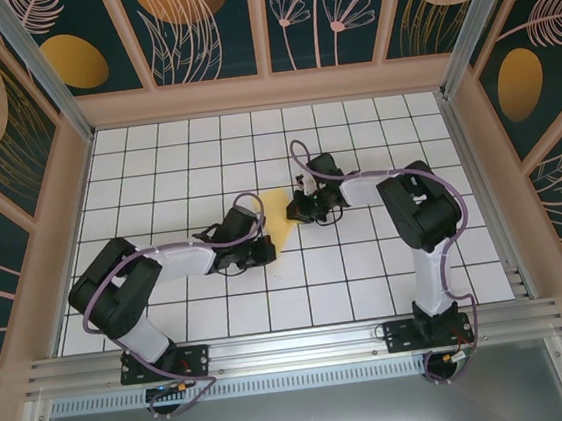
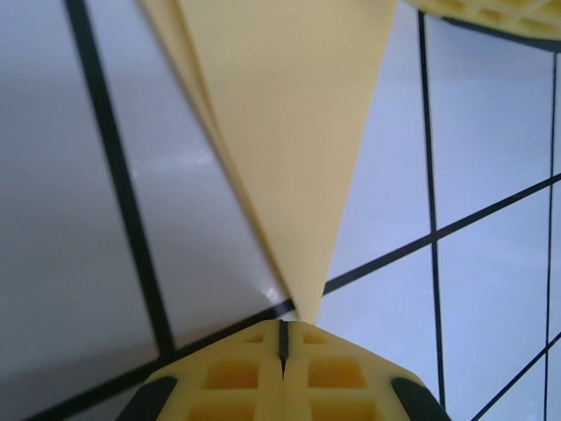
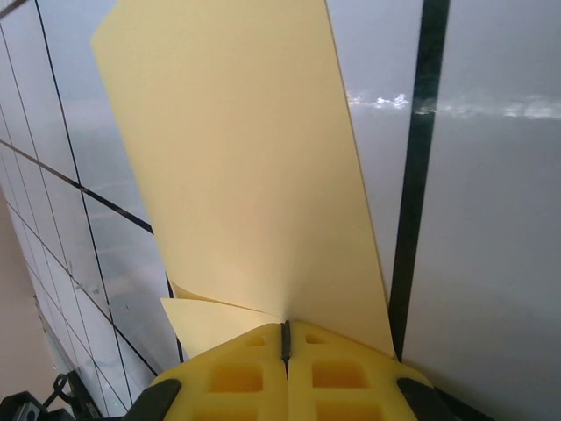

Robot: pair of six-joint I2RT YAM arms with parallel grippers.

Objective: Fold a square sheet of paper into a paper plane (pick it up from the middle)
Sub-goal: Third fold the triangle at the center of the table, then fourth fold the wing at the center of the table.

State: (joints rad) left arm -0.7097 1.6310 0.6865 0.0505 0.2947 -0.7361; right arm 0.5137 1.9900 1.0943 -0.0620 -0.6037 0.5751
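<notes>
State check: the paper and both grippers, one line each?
yellow paper: folded into a layered, pointed shape, between the two grippers.
left gripper: shut, fingertips at the paper's pointed tip.
right gripper: shut, at the paper's wide end; pinching or pressing, cannot tell.

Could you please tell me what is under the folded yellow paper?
The white gridded table shows around the folded yellow paper, with black lines running beneath it. The patch directly underneath is covered and cannot be seen.

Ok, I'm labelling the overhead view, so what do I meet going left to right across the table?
left arm → left end effector → yellow paper → right end effector → right arm
</notes>
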